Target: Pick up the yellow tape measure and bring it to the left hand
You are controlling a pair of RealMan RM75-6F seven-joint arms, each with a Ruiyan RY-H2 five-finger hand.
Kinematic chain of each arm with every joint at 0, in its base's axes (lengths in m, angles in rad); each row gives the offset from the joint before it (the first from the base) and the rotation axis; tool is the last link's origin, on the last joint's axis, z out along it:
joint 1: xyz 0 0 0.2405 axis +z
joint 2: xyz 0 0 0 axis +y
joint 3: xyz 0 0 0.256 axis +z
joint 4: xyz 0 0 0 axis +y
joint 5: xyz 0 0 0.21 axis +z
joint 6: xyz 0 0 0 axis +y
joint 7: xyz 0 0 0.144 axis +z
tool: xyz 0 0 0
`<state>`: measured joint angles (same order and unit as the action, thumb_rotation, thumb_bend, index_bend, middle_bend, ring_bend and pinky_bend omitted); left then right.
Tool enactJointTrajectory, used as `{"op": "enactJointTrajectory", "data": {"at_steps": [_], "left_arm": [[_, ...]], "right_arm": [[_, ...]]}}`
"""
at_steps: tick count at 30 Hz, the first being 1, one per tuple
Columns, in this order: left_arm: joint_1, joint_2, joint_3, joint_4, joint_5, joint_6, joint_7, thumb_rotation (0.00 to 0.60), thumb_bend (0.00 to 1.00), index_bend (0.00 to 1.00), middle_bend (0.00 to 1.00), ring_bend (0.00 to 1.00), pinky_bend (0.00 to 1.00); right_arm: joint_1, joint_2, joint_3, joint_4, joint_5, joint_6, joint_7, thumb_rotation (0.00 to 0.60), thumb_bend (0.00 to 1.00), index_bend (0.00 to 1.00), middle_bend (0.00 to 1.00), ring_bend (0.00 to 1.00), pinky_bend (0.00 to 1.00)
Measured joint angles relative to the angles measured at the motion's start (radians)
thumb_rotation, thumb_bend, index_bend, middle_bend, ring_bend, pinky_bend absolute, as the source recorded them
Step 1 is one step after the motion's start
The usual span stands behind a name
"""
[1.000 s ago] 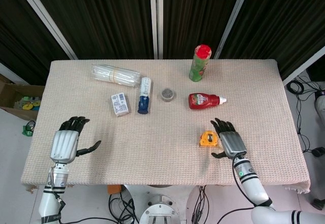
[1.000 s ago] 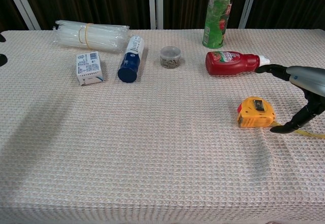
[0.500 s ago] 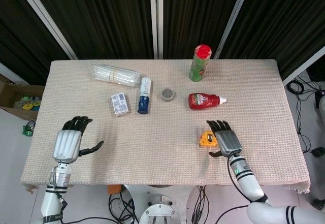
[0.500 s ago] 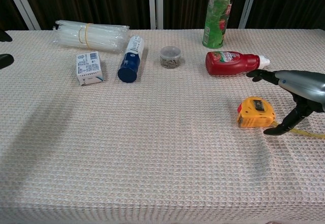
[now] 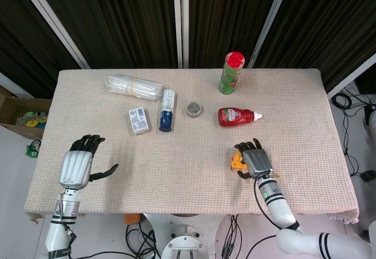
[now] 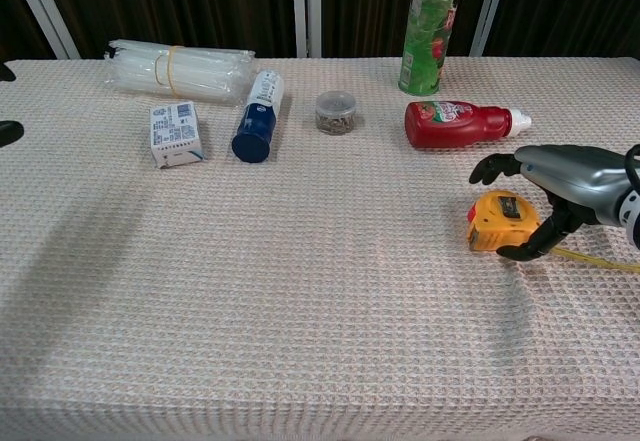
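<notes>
The right hand (image 6: 560, 176) has slid over the yellow tape measure (image 6: 500, 220), fingers (image 6: 490, 168) spread, not yet gripping. The measure lies on the desk (image 5: 194, 153) just nearer than the ketchup bottle (image 6: 458, 123). The left hand (image 5: 76, 165), open, waits well apart.

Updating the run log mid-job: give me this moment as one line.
phase: reaching | right hand: over yellow tape measure, fingers spread, no grip | left hand: open, waiting | tape measure: on beige woven tablecloth
</notes>
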<state>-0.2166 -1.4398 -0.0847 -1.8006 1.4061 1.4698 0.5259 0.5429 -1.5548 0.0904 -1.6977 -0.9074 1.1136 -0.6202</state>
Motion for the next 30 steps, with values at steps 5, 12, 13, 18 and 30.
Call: {"op": "enactJointTrajectory", "data": {"at_steps": [5,12,13,18,30], "left_arm": [[0.001,0.001,-0.001,0.001,0.003,0.003,-0.007,0.141,0.13,0.25,0.2,0.15,0.26],[0.0,-0.003,0.0,0.005,0.0,-0.002,-0.008,0.144,0.13,0.25,0.2,0.15,0.26],[-0.001,-0.003,0.0,0.006,0.0,-0.003,-0.009,0.144,0.13,0.25,0.2,0.15,0.26],[-0.002,-0.006,-0.001,0.01,0.001,-0.003,-0.011,0.147,0.13,0.25,0.2,0.15,0.26],[0.001,-0.005,0.001,0.009,0.002,0.0,-0.012,0.146,0.13,0.24,0.2,0.15,0.26]], "right_arm": [[0.005,-0.007,0.0,-0.002,0.019,0.014,-0.021,0.6,0.21,0.25,0.21,0.14,0.0],[0.011,-0.005,-0.004,-0.005,0.041,0.015,-0.034,0.6,0.23,0.26,0.22,0.15,0.0],[0.012,-0.005,-0.005,-0.005,0.044,0.015,-0.036,0.6,0.24,0.27,0.22,0.16,0.0],[0.012,-0.007,-0.003,-0.004,0.041,0.022,-0.027,0.6,0.31,0.38,0.3,0.25,0.09],[-0.01,-0.009,0.007,0.004,-0.046,0.057,0.083,0.6,0.35,0.62,0.47,0.44,0.27]]}}
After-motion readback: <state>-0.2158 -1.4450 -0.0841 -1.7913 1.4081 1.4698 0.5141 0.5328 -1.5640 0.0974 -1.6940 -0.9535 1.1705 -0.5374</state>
